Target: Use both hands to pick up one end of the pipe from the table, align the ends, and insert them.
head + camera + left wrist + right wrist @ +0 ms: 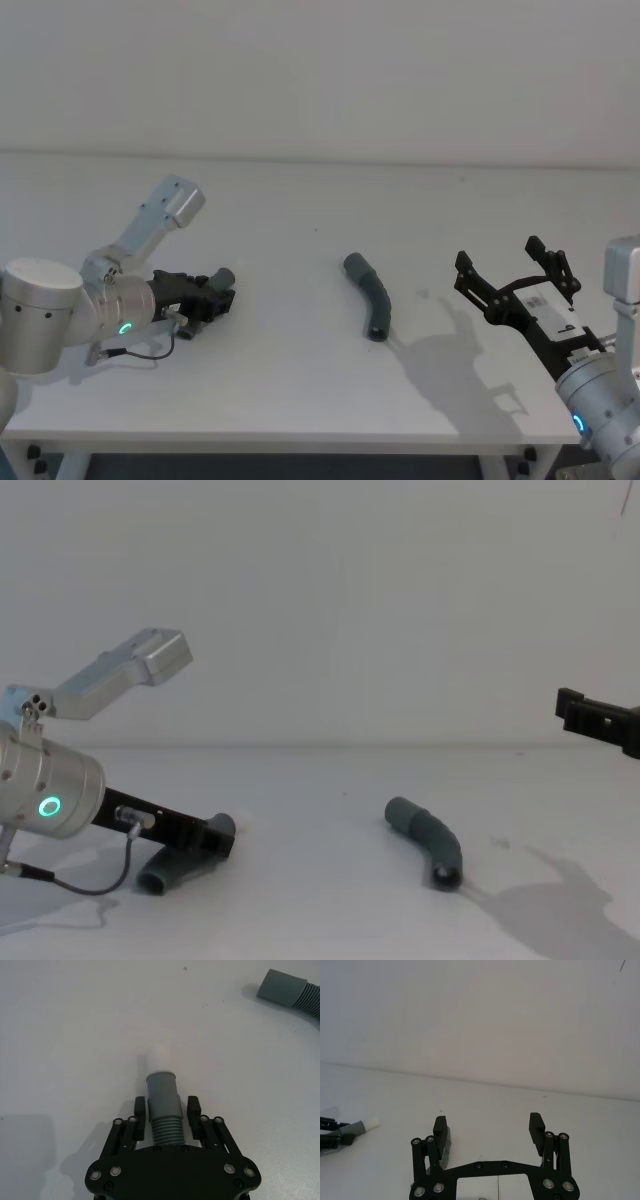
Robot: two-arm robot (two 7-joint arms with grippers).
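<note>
The left gripper (220, 292) sits low on the table (300, 400) at about nine o'clock. Its jaws are close on both sides of the left hose piece (163, 1102) but are not squeezing it yet. I think it should pinch the ribbed part (166, 1132) just behind the cuff (162, 1085) and leave the whitish tip (160, 1057) poking out free. The second hose piece (371, 298) lies flat near the middle, well apart from both grippers. The right gripper (505, 262) hangs in the air at about four o'clock, spread wide and holding nothing. It should come down toward ten o'clock and grab that piece behind a cuff, so the end is left free. The left wrist view lets you see a thin gap beside one jaw, which the head view is too far off to tell. The chest view, from the side, shows the round open mouth (445, 878) of the second piece and how high the right gripper hangs.
</note>
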